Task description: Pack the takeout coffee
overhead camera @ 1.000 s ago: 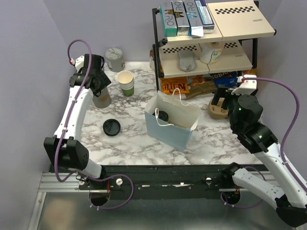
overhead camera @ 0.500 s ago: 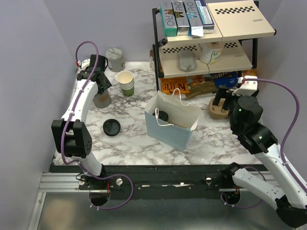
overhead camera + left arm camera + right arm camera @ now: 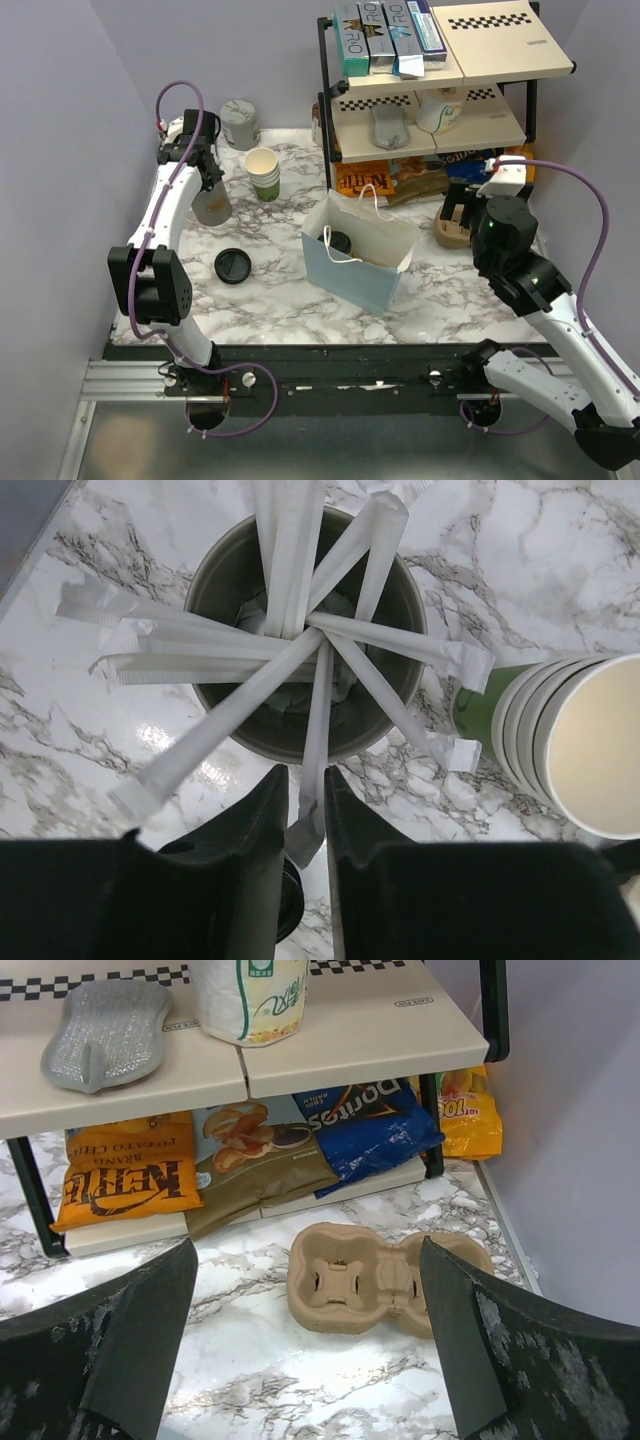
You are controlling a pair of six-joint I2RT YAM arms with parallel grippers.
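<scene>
The takeout coffee (image 3: 340, 241) stands inside the open blue paper bag (image 3: 357, 255); only its round black lid shows. My left gripper (image 3: 205, 185) hangs far from it at the back left, over a grey cup of paper-wrapped straws (image 3: 290, 640). In the left wrist view the left gripper (image 3: 305, 810) has its jaws drawn in on the end of one wrapped straw (image 3: 315, 730). My right gripper (image 3: 305, 1260) is wide open with nothing in it, above the marble just in front of a cardboard cup carrier (image 3: 385, 1278).
A stack of lidless cream-and-green cups (image 3: 263, 172) stands right of the straw cup. A loose black lid (image 3: 232, 265) lies on the marble. A second grey container (image 3: 239, 123) is at the back. The shelf rack (image 3: 430, 90) with snack bags (image 3: 125, 1180) fills the back right.
The left gripper's jaws have narrowed from wide open onto a wrapped straw, and its wrist has shifted to the right. The right arm has edged slightly left.
</scene>
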